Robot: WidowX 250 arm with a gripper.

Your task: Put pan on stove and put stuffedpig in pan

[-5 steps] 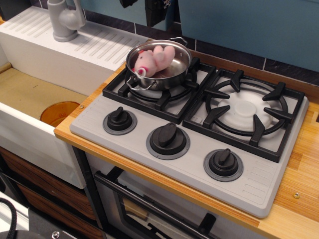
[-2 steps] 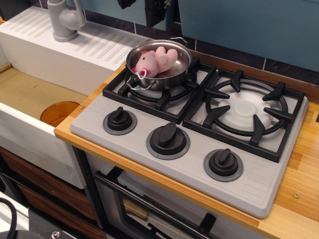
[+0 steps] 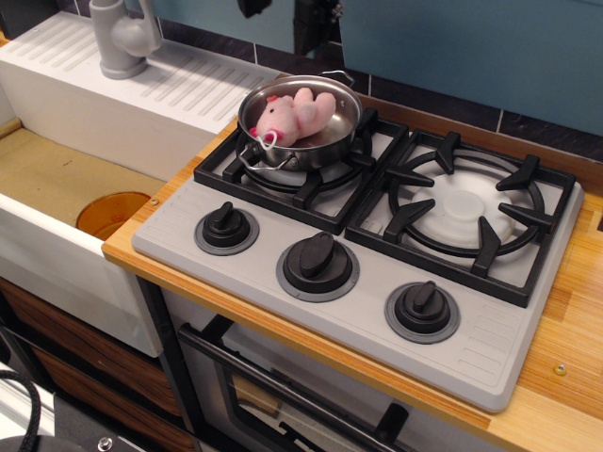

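Since earlier frame: gripper (image 3: 287,9) shifted right along top edge, only dark fragments showing; opening not discernible, nothing visibly held. Stuffedpig (image 3: 294,115) settled inside pan (image 3: 300,124), upper-centre, on stove (image 3: 377,235) left burner. Pig likely soft, light; pinch body. Pan rigid, slippery; take rim.

You are looking at a white sink (image 3: 66,202) sitting left of the wooden countertop (image 3: 565,348), with an orange drain disc (image 3: 111,212) showing in its basin. A grey faucet (image 3: 122,38) is standing on the ribbed white drainboard (image 3: 141,85) behind it. An oven door handle (image 3: 283,391) is running below the counter's front edge.
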